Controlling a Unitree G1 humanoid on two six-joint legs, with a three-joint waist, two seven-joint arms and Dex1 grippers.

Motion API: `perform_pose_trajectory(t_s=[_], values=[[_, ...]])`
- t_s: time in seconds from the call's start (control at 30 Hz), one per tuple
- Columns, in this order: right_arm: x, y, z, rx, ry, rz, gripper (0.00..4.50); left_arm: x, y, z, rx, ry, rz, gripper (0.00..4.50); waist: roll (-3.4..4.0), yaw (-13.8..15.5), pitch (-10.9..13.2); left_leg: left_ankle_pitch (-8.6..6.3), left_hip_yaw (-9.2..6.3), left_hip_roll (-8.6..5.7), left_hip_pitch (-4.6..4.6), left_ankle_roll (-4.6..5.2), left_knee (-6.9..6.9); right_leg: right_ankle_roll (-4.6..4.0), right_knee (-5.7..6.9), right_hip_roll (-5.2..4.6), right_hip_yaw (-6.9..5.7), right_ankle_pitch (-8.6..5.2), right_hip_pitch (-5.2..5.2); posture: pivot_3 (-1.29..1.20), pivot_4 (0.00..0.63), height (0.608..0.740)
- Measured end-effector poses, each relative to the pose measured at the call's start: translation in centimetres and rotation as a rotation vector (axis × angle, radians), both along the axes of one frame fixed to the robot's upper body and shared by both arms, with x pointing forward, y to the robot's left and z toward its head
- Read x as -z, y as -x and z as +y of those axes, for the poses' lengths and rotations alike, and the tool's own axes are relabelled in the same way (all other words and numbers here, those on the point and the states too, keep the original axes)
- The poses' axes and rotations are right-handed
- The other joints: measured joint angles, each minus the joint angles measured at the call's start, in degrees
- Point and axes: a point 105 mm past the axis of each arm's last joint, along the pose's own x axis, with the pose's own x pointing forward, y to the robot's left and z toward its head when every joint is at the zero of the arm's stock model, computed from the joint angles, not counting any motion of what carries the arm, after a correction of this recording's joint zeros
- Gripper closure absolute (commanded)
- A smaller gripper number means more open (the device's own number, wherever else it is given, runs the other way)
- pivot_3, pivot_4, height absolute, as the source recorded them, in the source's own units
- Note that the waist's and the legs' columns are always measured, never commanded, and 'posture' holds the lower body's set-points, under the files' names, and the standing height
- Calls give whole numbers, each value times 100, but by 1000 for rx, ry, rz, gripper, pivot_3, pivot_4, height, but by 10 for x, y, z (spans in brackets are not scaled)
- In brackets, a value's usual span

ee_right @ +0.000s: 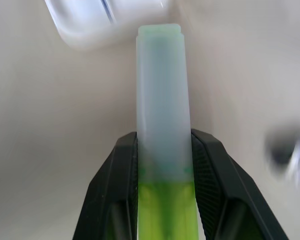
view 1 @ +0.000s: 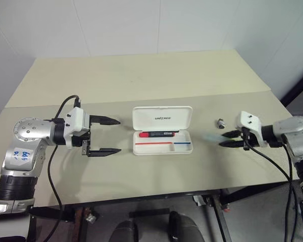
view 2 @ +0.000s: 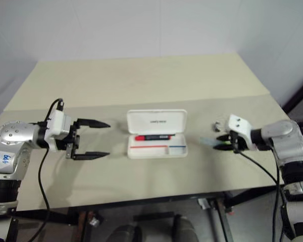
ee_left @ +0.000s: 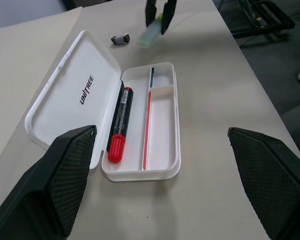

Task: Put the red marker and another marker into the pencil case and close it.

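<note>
Grey stub sat just beside right gripper, which pinched pale lime-ended green highlighter right of open white pencil case holding red marker; left gripper gaped empty.

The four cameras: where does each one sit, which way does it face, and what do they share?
Left and right eye views: on the head, looking down over the table; both arms show.
Left wrist view: along the open left gripper toward the open pencil case holding the red marker.
Right wrist view: along the right gripper, clamped on the green highlighter.
Shared: case, highlighter.
</note>
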Motion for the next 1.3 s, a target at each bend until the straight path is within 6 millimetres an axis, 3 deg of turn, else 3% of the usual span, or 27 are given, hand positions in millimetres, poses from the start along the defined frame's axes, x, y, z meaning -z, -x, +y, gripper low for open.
perform_pose_trajectory(t_s=[0.13, 0.27, 0.53, 0.77, 1.03, 1.23, 1.3], values=[[-11, 9, 40, -100, -40, -11, 3406, 1, -1, 2, -4, 2, 0, 0, -1, 61, -1, -2, 3, -3, -31, 0, 1, 0, 30, -1, 0, 0, -35, 0, 150, 740], [-4, 17, 95, -231, -81, 30, 3406, 9, -2, 8, -25, 5, 23, 0, -1, 56, -1, -3, 7, -9, -42, 1, 1, -2, 33, 1, 2, -1, -49, 0, 150, 740], [1, 15, 140, -294, -84, 42, 3406, 20, -3, 18, -72, 7, 58, 0, -3, 67, -2, -6, 7, -14, -49, 6, 1, -3, 29, -1, -1, -2, -53, 0, 150, 740], [19, 12, 150, -303, -41, 86, 3406, 26, -1, 20, -97, 12, 70, 0, -3, 54, -2, -7, 7, -16, -48, 3, 0, -7, 33, 5, -1, -4, -54, 0, 150, 740], [24, 10, 166, -330, -42, 92, 3406, 26, 0, 18, -100, 12, 60, 0, -3, 39, -2, -8, 7, -14, -46, 0, 0, -9, 36, 9, -1, -5, -55, 0, 150, 740], [22, 9, 167, -344, -23, 89, 3406, 27, 1, 18, -106, 15, 67, 0, -3, 44, -2, -8, 6, -13, -47, -1, 0, -11, 35, 9, -1, -6, -55, 0, 150, 740], [24, 8, 166, -343, -19, 89, 2660, 27, 1, 18, -107, 15, 66, 0, -3, 44, -2, -8, 6, -14, -47, -1, 0, -11, 35, 9, -1, -6, -55, 0, 150, 740]])
